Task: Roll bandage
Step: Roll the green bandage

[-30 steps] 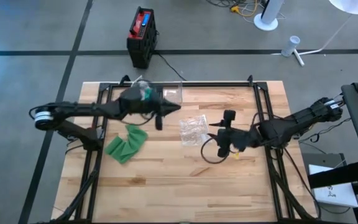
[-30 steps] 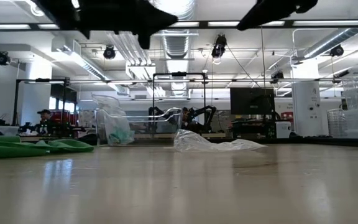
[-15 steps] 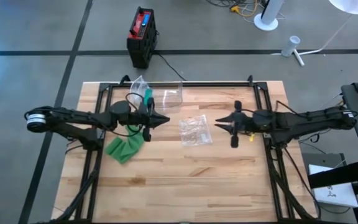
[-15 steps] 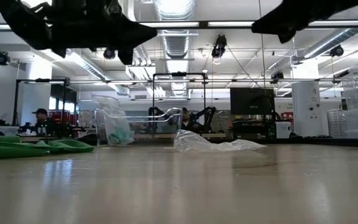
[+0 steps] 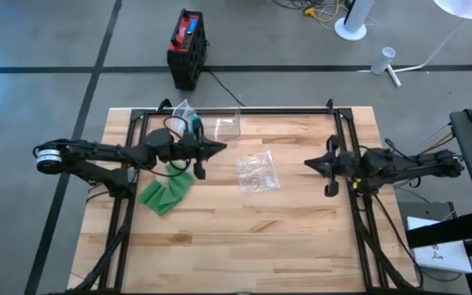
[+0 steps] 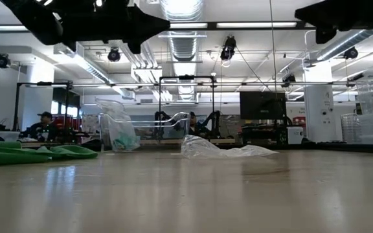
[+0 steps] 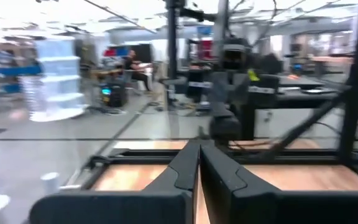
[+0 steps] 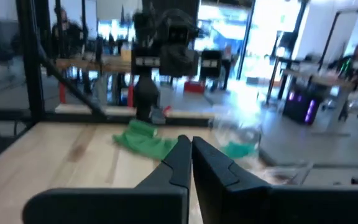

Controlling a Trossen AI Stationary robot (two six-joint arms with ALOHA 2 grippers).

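Green bandage (image 5: 167, 191) unmoved; right tool (image 5: 309, 163) has closed empty and retreated rightward.

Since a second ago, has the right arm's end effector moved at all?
Yes. In the high view the right end effector has pulled back from the clear plastic bag toward the table's right edge, and it is now shut.

- I saw the bandage (image 5: 167, 191) was plain green.
- The table (image 5: 244, 238) was pale wood with visible planks.
- The plastic bag (image 5: 257, 171) looked clear.
- Both arms I drove were dark.
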